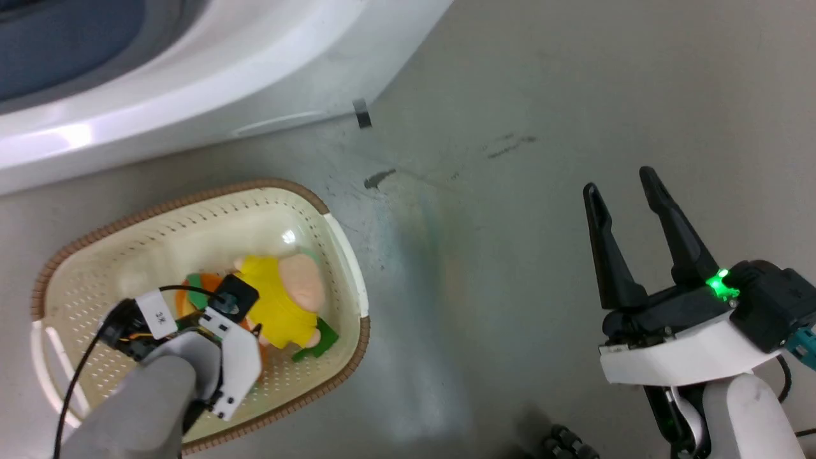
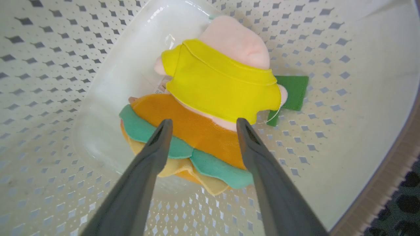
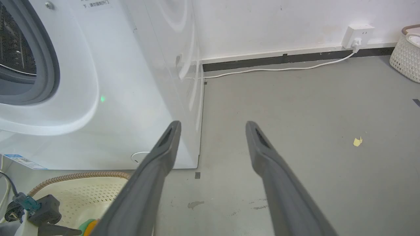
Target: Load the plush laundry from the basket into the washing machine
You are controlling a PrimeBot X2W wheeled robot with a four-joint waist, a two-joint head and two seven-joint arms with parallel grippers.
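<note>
The left gripper (image 2: 203, 126) is spread wide inside the basket (image 2: 344, 49), holding nothing. Its dark tapered fingertips straddle the orange toy (image 2: 193, 131), a flat felt-like plush with scalloped teal trim and pale yellow layers; whether they touch it I cannot tell. The yellow toy (image 2: 223, 88), soft with a rounded peach-pink part and green bits, partly overlaps it on the smooth bottom of the basket, whose plastic walls are perforated. The right gripper (image 1: 618, 182) is spread and empty over the grey floor (image 1: 542, 95). The glossy white washing machine (image 3: 131, 82) stands just beyond the basket's woven-look rim.
</note>
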